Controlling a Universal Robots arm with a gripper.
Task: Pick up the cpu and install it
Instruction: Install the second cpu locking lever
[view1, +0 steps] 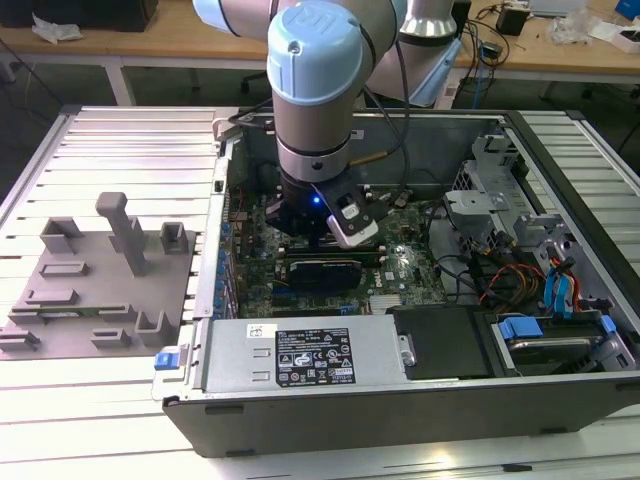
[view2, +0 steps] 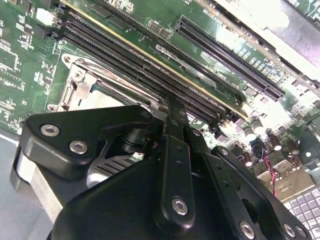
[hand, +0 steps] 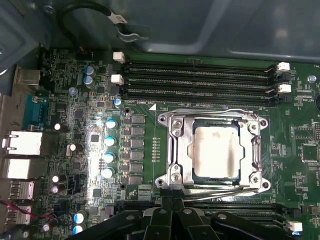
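We see the cpu (hand: 216, 151) already sitting inside the socket frame (hand: 172, 150); it's light, stiff, fragile, so grab edges only. End effector (hand: 172, 212) beside the frame looks clenched, empty.

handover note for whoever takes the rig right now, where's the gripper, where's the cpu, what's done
Gripper: inside the open computer case, low over the motherboard, fingers together with nothing visible between them, just beside the socket.
Cpu: lying flat inside the socket's metal frame, pale top showing.
Done: cpu is in the socket, out of the gripper.
Left: whether the socket frame is latched cannot be told. Grey tray sits outside the case.
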